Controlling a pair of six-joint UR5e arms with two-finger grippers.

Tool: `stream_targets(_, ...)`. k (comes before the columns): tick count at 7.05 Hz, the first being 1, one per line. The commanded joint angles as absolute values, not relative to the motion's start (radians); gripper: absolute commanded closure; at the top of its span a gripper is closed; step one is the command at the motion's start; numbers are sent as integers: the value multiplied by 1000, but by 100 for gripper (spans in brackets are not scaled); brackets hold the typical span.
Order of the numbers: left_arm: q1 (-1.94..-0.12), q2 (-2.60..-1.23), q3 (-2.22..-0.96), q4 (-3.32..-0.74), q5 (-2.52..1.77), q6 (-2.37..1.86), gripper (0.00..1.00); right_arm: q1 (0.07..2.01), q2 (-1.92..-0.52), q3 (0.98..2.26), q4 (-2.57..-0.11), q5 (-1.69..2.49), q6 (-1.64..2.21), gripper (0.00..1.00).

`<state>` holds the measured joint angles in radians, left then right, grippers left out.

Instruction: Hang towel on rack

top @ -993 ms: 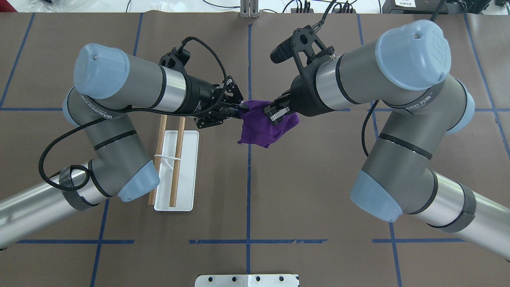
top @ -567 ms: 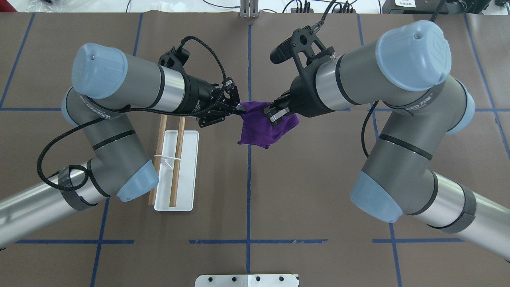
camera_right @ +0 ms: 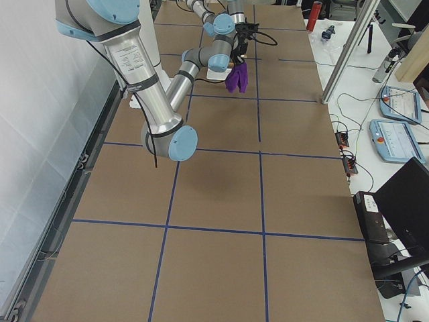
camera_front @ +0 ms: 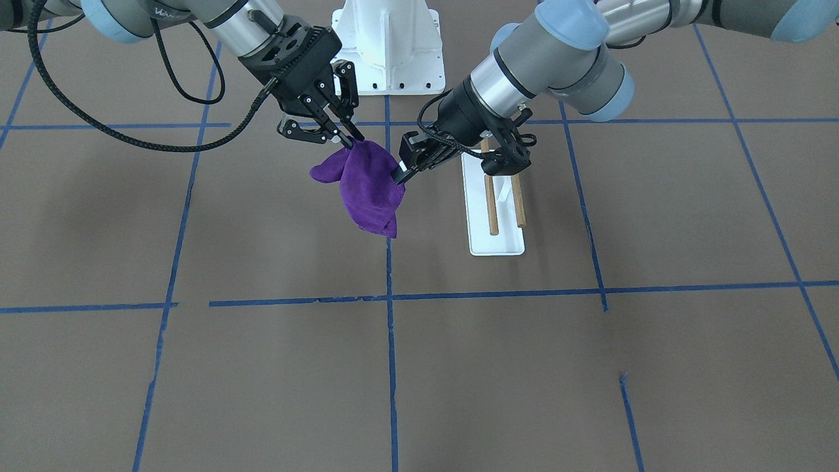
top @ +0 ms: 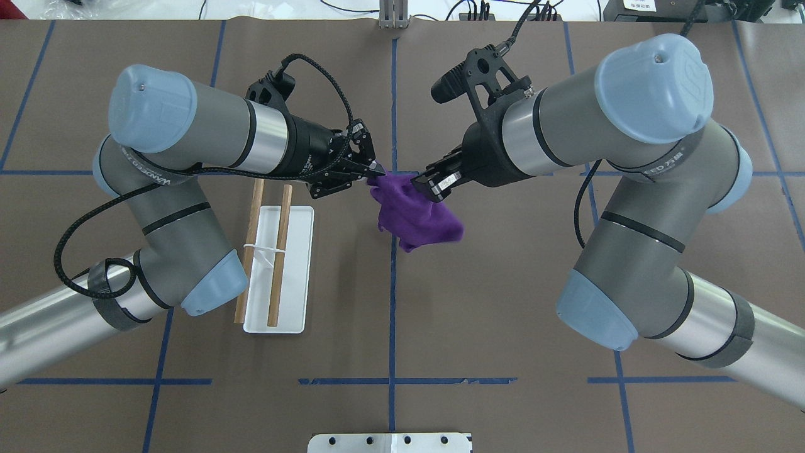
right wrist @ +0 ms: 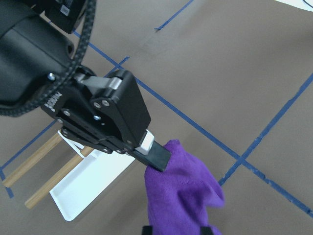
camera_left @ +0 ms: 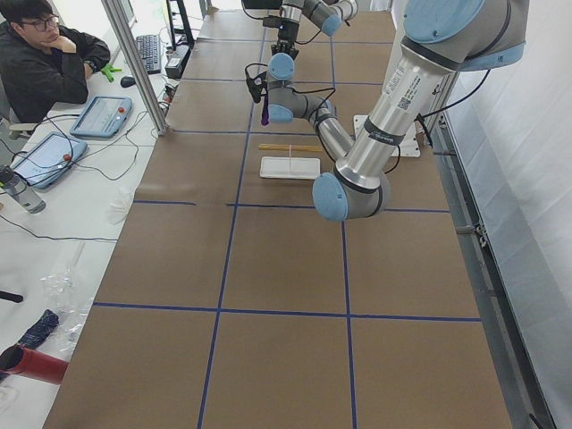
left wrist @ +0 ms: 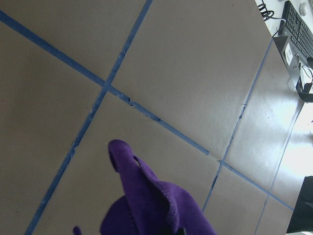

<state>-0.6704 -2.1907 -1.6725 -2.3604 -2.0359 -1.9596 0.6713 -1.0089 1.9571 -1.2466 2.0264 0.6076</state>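
**Grey band on right arm, seen from the front** (top: 149,177): white lettering, opening letters "WAN" legible, the rest uncertain.

**Grey band on right arm** (top: 665,162): white lettering, "EED" legible, then two characters not resolved.

**Black housing of left hand** (right wrist: 157,157): short white print, seen from the right wrist, blurred and not readable.

**Upper tube of near arm** (camera_left: 404,85): dark print along its length, too small to read.

**White label** (top: 635,5) on dark equipment beyond the far edge of the counter (top: 478,302): print too small to read.
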Motion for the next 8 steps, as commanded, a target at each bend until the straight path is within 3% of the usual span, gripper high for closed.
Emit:
stream_targets(1,-673,-2169,-1681,-2359,-2042,-1959,100,693,-1002,1962,-1406,2089,617,0)
stream_targets(5,-751,-2016,-1793,-2353,-2162,-1789,100,805,-1031,1939,-1773,2100,562,0)
stream_targets(8,-862,-1823,-1844,-2353,-2252,-1504,100,990,-1124,1852,-1829,2108,138,0)
